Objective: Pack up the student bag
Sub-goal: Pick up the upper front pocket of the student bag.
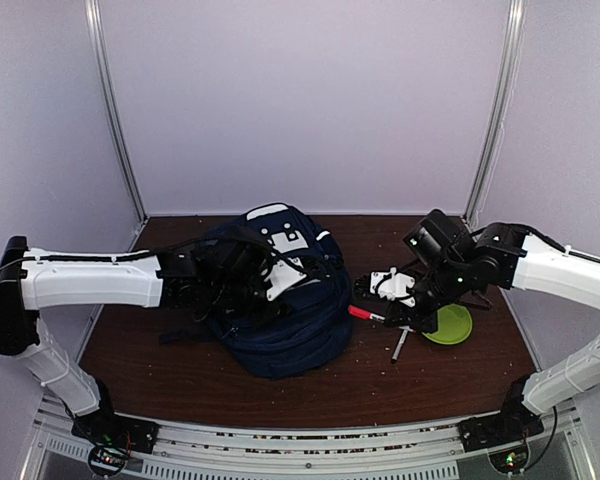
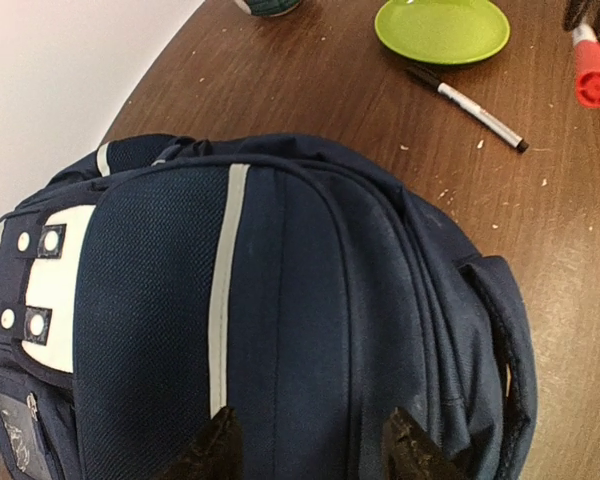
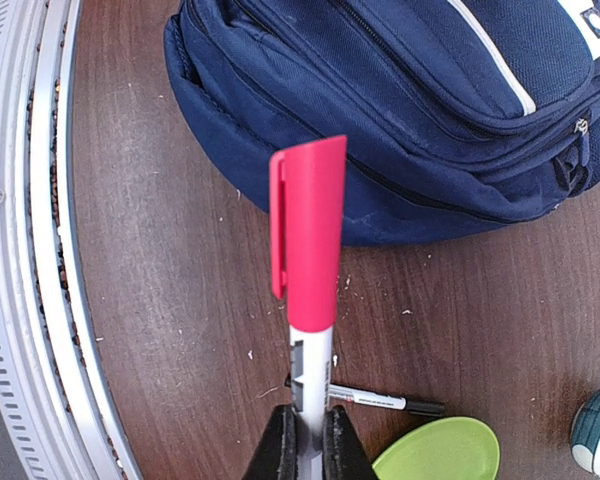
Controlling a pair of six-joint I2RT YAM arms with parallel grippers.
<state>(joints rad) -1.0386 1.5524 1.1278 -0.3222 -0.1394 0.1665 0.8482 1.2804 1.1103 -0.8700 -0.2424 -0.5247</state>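
The student bag, navy with a white stripe and a white patch, lies in the middle of the table. It fills the left wrist view. My left gripper is open right over its top panel, dark fingertips spread either side of a seam; nothing is held. From above, that gripper hangs over the bag's upper part. My right gripper is shut on a white marker with a red cap, held above the table just right of the bag. The cap points toward the bag.
A lime-green plate sits right of the bag, under the right arm. A thin black-capped pen lies on the table beside it. A teal-and-white round object stands near the plate. The metal rail marks the table's near edge.
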